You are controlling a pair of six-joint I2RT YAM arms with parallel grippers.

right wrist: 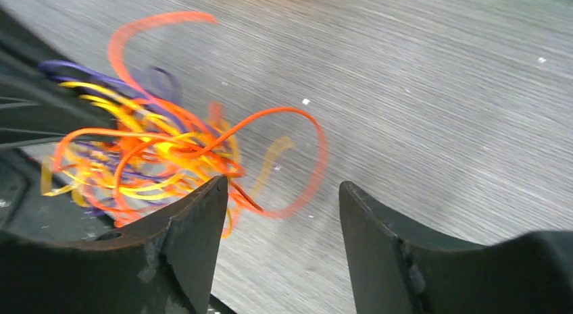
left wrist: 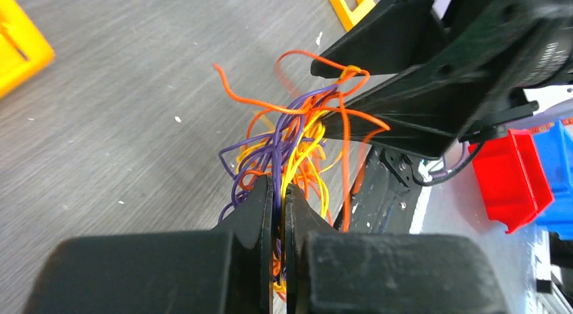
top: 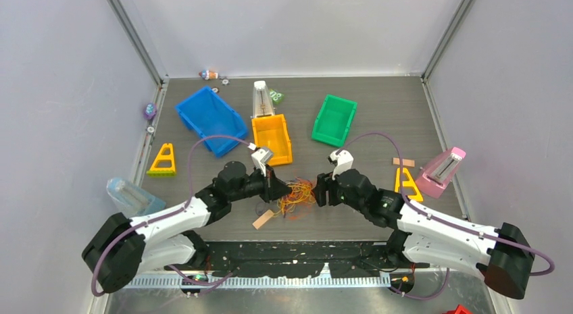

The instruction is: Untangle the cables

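The left hand (left wrist: pixel 278 192) pinched the cables (left wrist: pixel 297 135), closed tight on the tangle. The right hand (right wrist: pixel 284 187) stood spread just beside them over the worktop (right wrist: pixel 439 91).

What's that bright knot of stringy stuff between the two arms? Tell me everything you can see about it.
It is a small tangle of cables: thin, floppy, plastic-looking wire loops in orange, yellow and purple, knotted together, with loose orange loops sticking out. It lies between the two arms, over the grey table. The left gripper is shut on a bunch of strands; the right gripper is open, an orange loop reaching between its jaws. Whether it rests on the table is unclear.
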